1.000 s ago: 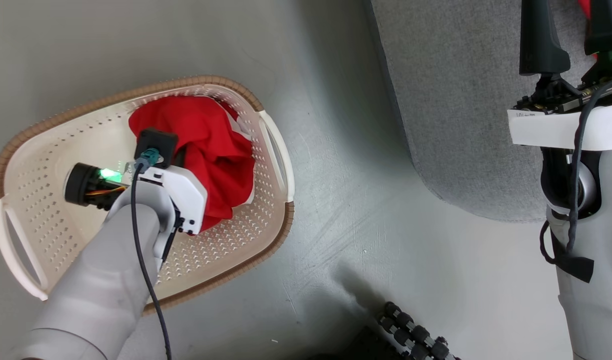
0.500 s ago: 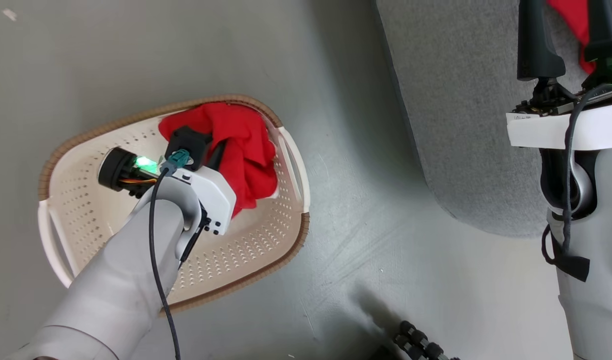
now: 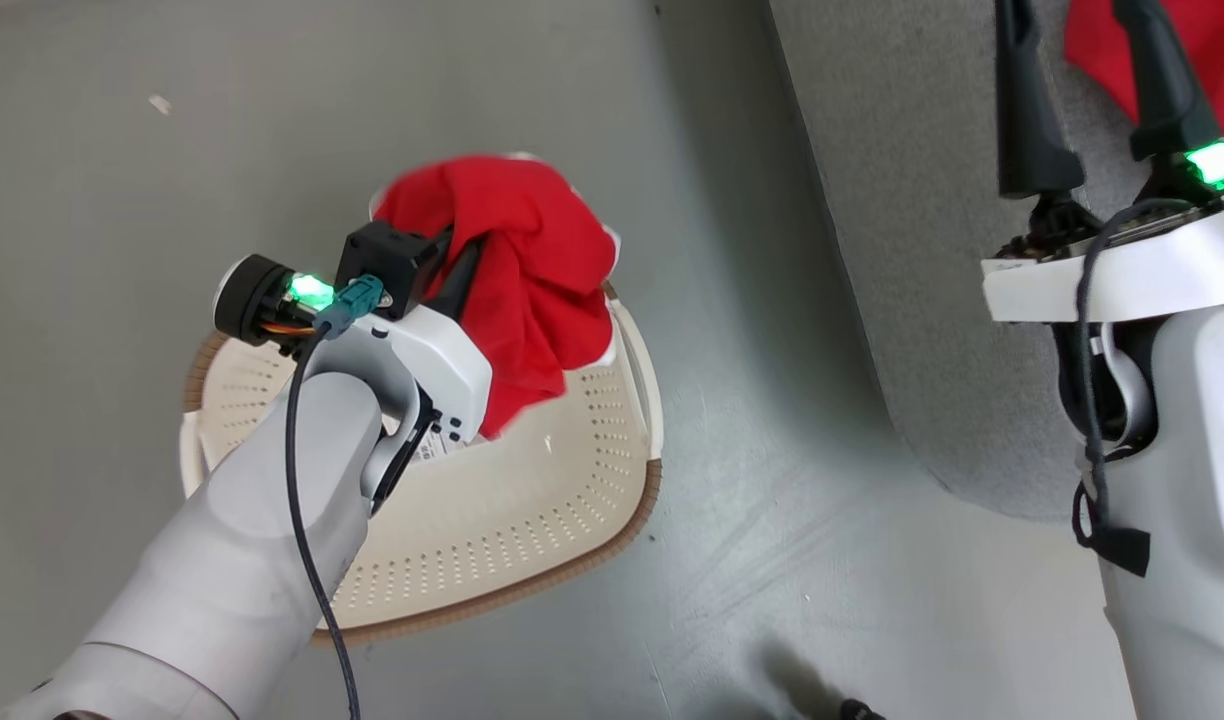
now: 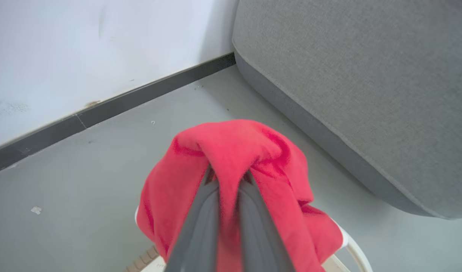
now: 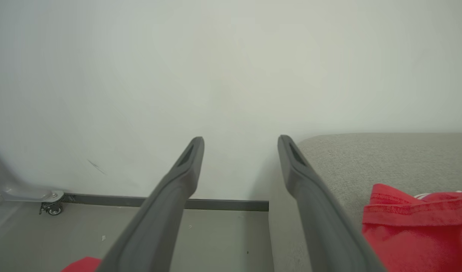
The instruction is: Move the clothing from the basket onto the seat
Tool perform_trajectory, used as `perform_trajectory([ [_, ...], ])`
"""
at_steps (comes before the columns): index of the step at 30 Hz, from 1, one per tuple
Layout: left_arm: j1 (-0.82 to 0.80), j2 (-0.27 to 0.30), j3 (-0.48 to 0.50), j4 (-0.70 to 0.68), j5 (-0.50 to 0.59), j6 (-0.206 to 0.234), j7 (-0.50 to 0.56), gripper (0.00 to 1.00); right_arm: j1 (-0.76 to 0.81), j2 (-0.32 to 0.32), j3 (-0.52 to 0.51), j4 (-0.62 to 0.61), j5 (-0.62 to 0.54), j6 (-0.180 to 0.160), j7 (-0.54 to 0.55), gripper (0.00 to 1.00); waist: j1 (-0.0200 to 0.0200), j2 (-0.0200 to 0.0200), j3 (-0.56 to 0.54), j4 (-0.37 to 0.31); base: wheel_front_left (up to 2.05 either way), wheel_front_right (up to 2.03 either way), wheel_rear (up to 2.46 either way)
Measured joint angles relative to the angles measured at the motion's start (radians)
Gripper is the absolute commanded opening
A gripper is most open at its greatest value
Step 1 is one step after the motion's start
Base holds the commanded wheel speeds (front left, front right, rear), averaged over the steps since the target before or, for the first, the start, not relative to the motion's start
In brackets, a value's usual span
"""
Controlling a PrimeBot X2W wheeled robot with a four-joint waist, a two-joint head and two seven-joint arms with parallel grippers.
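Your left pincer [image 4: 227,176] is clamped on a red garment [image 3: 537,270]. The cloth is bunched over both fingertips and drapes down either side of them. Beneath this pincer the basket [image 3: 532,520] sits on the floor [image 3: 122,200], and the garment's lower folds hang over its far rim. Beyond the pincer and to its right lies the seat [image 4: 367,75], apart from the held cloth. Your right pincer [image 5: 240,140] is spread wide with nothing between its fingers. Just to its right a second red garment [image 5: 416,230] lies on the seat, and the wall [image 5: 216,56] stands beyond.
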Motion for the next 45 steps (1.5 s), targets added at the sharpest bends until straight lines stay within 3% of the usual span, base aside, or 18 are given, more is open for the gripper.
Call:
perform_trajectory([
  [8,-0.002,0.016,0.013,-0.077,-0.004,-0.012,-0.008,0.0,0.049,-0.02,0.019,0.046,-0.021,0.0,0.0,1.0,0.0,0.0,-0.088,0.039,0.0,0.0,0.0],
  [25,0.024,-0.006,0.016,-0.153,-0.059,-0.048,0.009,0.0,0.16,-0.056,0.062,0.167,-0.022,0.0,0.0,1.0,0.0,0.0,-0.276,0.088,0.0,0.0,0.0],
  [45,0.087,-0.047,-0.04,-0.22,-0.133,-0.096,0.089,0.0,0.205,-0.124,0.302,0.315,-0.009,0.0,0.0,1.0,0.0,0.0,-0.5,0.124,0.0,0.0,0.0],
])
